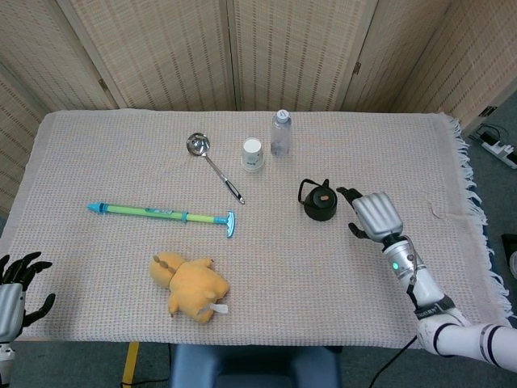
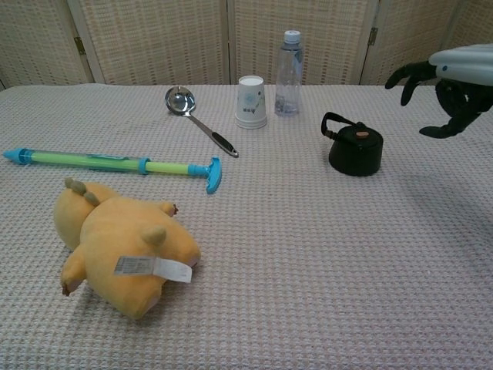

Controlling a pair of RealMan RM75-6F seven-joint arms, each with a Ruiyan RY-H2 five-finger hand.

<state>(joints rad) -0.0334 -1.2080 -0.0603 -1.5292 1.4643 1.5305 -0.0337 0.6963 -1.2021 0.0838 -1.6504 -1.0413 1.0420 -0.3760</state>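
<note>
My right hand (image 1: 376, 217) hangs above the table with its fingers spread apart, and it holds nothing. The little black kettle (image 1: 320, 202) stands upright on the cloth just beside it, on its inner side. They are close but do not touch. In the chest view the same hand (image 2: 445, 92) floats higher than the kettle (image 2: 355, 148), off to the right of it. Nothing sits between the hand and the kettle.

Past the kettle, further from my right hand, stand one clear water bottle (image 1: 280, 132) and one white paper cup (image 1: 252, 154). The cup is turned upside down and stands just beside the bottle. Next to them lies one shiny metal ladle (image 1: 213, 166), its bowl pointing away from me.

Well apart from my right hand, over toward my left side, lies one long green and blue water squirter (image 1: 163, 214). Nearer to me than that lies one yellow stuffed toy (image 1: 191, 285) on its side, with a white tag showing in the chest view.

My left hand (image 1: 18, 292) is far off at the near corner of the table, away from everything. Its dark fingers are spread and it holds nothing.

A woven cloth (image 1: 97, 145) covers the whole table, with a fringe on the edge by my right arm.
</note>
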